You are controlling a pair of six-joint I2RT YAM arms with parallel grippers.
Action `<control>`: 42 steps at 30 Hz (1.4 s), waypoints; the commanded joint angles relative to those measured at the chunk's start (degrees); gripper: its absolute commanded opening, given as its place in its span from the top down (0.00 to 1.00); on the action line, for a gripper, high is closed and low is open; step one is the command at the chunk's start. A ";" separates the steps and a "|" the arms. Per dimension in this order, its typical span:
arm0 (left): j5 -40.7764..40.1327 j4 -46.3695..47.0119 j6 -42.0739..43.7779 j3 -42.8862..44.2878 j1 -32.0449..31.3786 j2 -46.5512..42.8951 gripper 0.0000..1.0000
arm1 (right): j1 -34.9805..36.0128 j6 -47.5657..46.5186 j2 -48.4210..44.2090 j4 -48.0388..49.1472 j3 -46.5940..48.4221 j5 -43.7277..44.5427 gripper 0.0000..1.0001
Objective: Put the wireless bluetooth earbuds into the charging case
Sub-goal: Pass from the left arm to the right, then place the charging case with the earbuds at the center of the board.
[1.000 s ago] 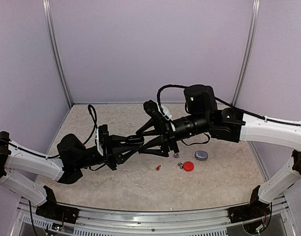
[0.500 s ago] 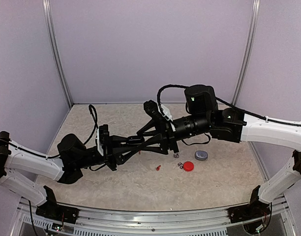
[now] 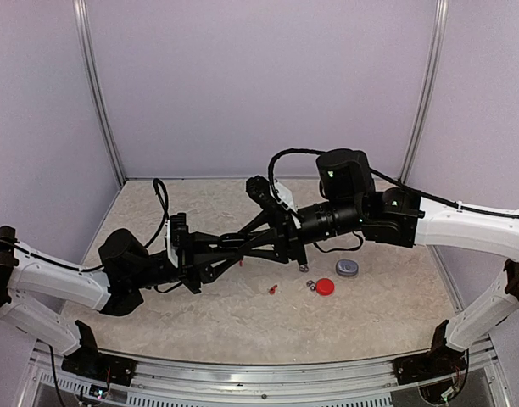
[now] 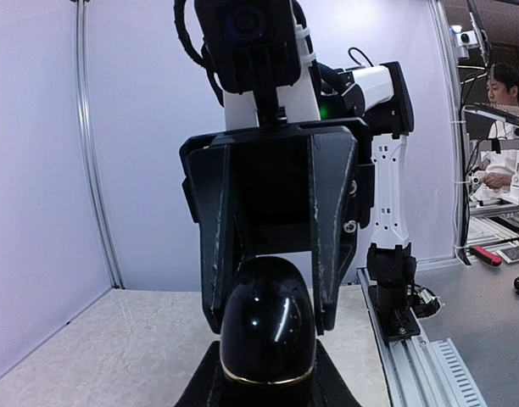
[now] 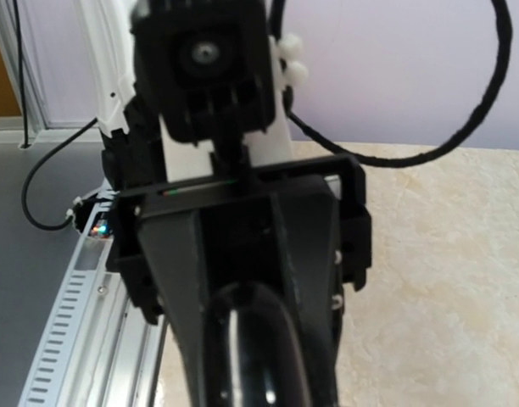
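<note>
Both grippers meet above the middle of the table on a glossy black charging case [image 3: 248,246] with a gold seam. My left gripper [image 3: 235,249] is shut on its lower part, seen close up in the left wrist view [image 4: 268,326]. My right gripper [image 3: 236,248] closes on the other end, its fingers [image 4: 332,246] flanking the case. In the right wrist view the case [image 5: 251,348] is a blur between the jaws. A red earbud [image 3: 273,289] and two small grey earbuds [image 3: 311,284] lie on the table below the arms. No earbud is in either gripper.
A red case [image 3: 325,287] and a grey case [image 3: 347,269] lie on the table right of centre, under the right arm. A black cable [image 3: 160,203] trails behind the left arm. Grey walls close the back and sides.
The right gripper has closed further around the black case. The things on the table have not moved.
</note>
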 commanded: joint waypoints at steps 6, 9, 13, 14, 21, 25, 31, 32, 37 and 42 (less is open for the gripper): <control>0.60 -0.15 -0.16 1.71 -0.45 0.11 1.00 | 0.50 0.07 -0.93 0.08 -1.12 2.63 0.72; 0.25 -0.39 -0.12 1.70 -0.52 0.11 1.00 | 0.48 0.08 -1.04 0.23 -1.13 3.02 0.77; -1.14 -1.23 -0.14 1.72 -0.56 -0.22 0.93 | 0.37 0.38 -1.25 0.68 -1.45 3.33 0.84; -1.47 -1.35 -0.17 1.64 -0.54 -0.32 0.85 | 0.32 0.49 -1.42 1.00 -1.68 3.40 0.86; -7.01 -0.44 -1.83 -0.84 -0.05 -1.65 0.19 | -5.23 5.92 -4.01 5.50 -4.74 0.56 0.92; -10.00 0.00 -3.65 -2.55 0.97 -3.18 0.01 | -9.89 9.24 -4.37 6.85 -6.01 -1.04 0.92; -19.87 -0.83 -9.53 -4.44 2.83 -6.58 0.01 | -18.13 13.00 -2.18 7.87 -7.86 -2.10 0.92; -22.83 -2.20 -11.08 -4.32 3.03 -7.15 0.01 | -19.83 13.70 -1.61 9.22 -8.33 -2.06 0.92; -37.05 -15.44 -16.88 -0.93 3.89 -11.09 0.01 | -29.00 17.34 3.10 10.39 -8.63 -1.25 0.92; -44.52 -21.18 -19.53 -0.21 4.05 -13.48 0.01 | -36.70 19.95 11.61 10.59 -6.05 -2.23 0.91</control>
